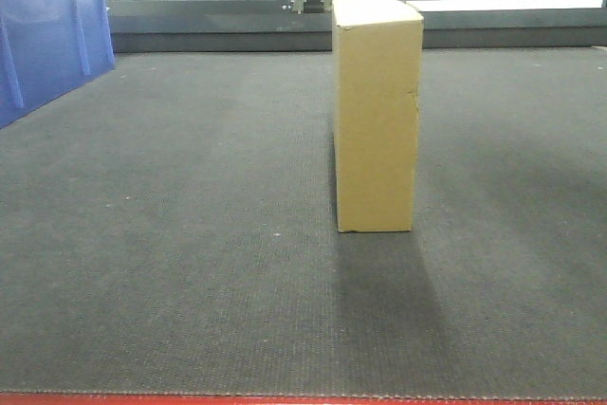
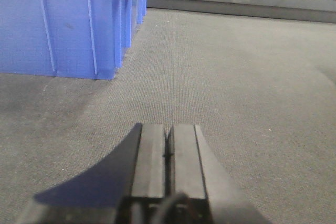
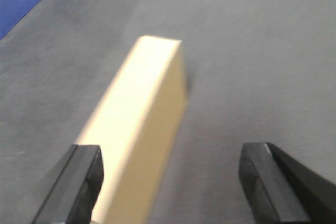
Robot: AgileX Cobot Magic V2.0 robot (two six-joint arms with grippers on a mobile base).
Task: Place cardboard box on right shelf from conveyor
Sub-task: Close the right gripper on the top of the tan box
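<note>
The cardboard box, tan-yellow, tall and narrow, stands upright on the dark grey conveyor, right of centre. From above, in the right wrist view, the cardboard box runs between and ahead of my right gripper, which is open wide; the box lies close to the left finger, and the picture is blurred. My left gripper is shut with nothing in it, low over the conveyor. Neither gripper shows in the front view. The right shelf is out of view.
A blue plastic bin stands on the belt at the far left, and close ahead-left of my left gripper as the blue bin. The belt's red edge runs along the front. A dark rail bounds the far side.
</note>
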